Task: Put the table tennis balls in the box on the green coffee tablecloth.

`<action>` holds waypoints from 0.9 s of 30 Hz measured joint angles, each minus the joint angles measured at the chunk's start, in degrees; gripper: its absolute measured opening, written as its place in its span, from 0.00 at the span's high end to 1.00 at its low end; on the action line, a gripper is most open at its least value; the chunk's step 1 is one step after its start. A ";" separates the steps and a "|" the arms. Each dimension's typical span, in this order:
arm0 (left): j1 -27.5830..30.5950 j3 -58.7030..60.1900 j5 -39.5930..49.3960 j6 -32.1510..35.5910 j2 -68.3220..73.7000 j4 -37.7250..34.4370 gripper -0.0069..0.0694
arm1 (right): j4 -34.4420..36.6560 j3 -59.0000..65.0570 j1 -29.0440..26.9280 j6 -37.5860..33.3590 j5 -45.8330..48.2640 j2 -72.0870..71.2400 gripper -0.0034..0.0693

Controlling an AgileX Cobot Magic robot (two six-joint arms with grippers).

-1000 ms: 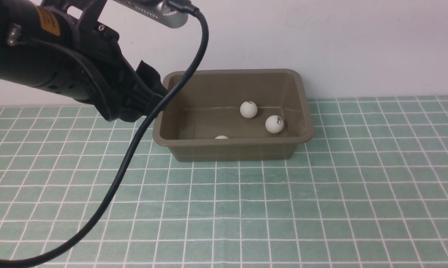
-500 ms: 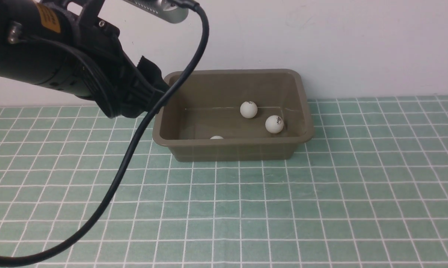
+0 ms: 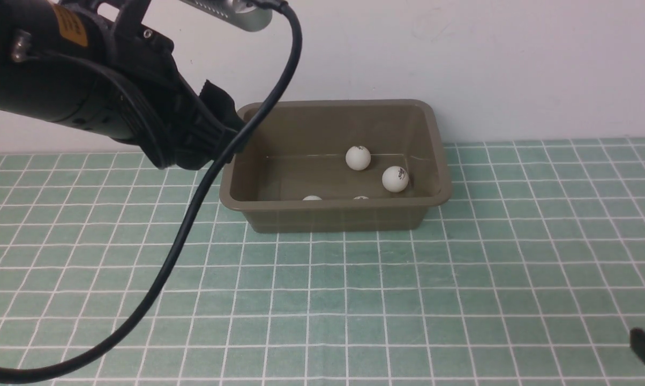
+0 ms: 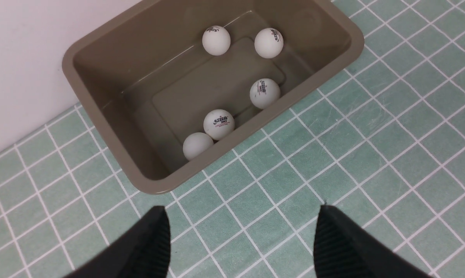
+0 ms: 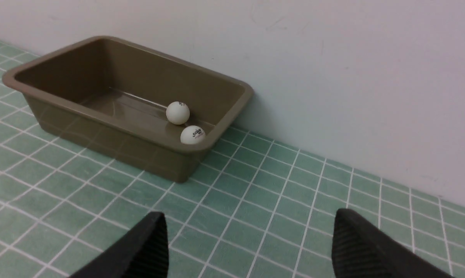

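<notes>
table tennis balls (image 4: pixel 218 124): all five in box (image 4: pixel 112 65) on green coffee tablecloth (image 4: pixel 371 154). left gripper (image 4: pixel 242 216) and right gripper (image 5: pixel 250 220) both spread wide, empty.

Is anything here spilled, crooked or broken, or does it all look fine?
Nothing stands out. All five table tennis balls lie inside the box, which sits upright on the green checked tablecloth. No ball shows on the cloth. The left pincer and the right pincer are open and hold nothing.
</notes>
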 joint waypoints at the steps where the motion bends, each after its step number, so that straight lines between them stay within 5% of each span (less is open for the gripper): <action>1: 0.00 0.00 0.00 0.00 0.00 -0.26 0.32 | 0.00 1.57 0.00 0.00 0.00 0.00 0.24; 15: 0.00 0.00 -0.04 0.00 0.00 -1.47 0.32 | 0.07 5.52 0.00 13.15 -3.67 0.00 0.24; 27: 0.00 0.00 -0.04 0.13 0.05 -1.68 0.32 | 0.42 5.59 0.00 13.85 -3.67 0.00 0.24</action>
